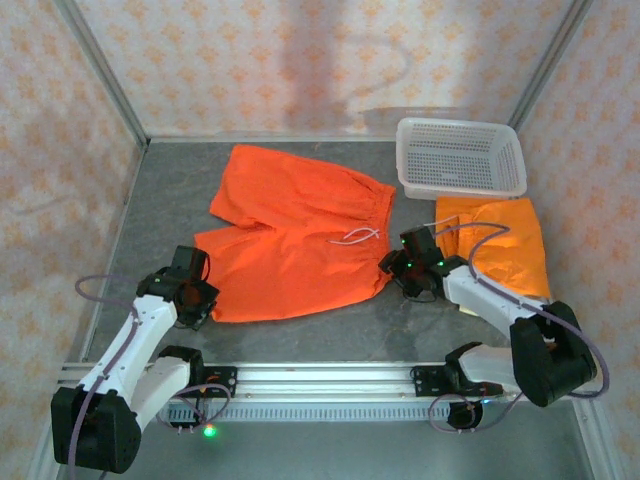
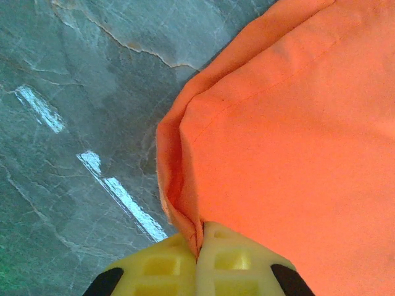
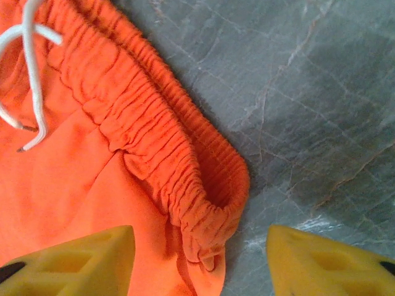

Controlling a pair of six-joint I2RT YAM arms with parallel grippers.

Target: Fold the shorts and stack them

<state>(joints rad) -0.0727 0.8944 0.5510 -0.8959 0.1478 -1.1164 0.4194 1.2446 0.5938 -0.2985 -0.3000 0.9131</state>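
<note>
Pinching the hem corner (image 2: 179, 154) of the near leg, the left hand (image 2: 200, 243) has its yellow fingers pressed together with a fold of orange cloth caught between them. The orange shorts (image 1: 300, 235) lie spread flat in the middle of the grey tabletop (image 1: 170, 200), waist toward the right, legs toward the left. The right hand (image 3: 199, 234) is at the near end of the elastic waistband (image 3: 160, 142). Its fingers stand apart, one over the cloth and one over bare stone, with the gathered corner between them and not yet gripped.

The step in hand looks like taking both near corners for a lengthwise fold. To do it well, the right hand should close on the full thickness of the waistband, front and back layers together, and stay clear of the white drawstring (image 3: 31, 80). Both hands should then lift evenly and carry the near edge across to the far edge, so that no diagonal wrinkle forms.

A second, paler orange pair of shorts (image 1: 505, 250) lies folded at the right, its far edge tucked under the white perforated basket (image 1: 460, 155).

No brand, label or readable writing shows on anything.
</note>
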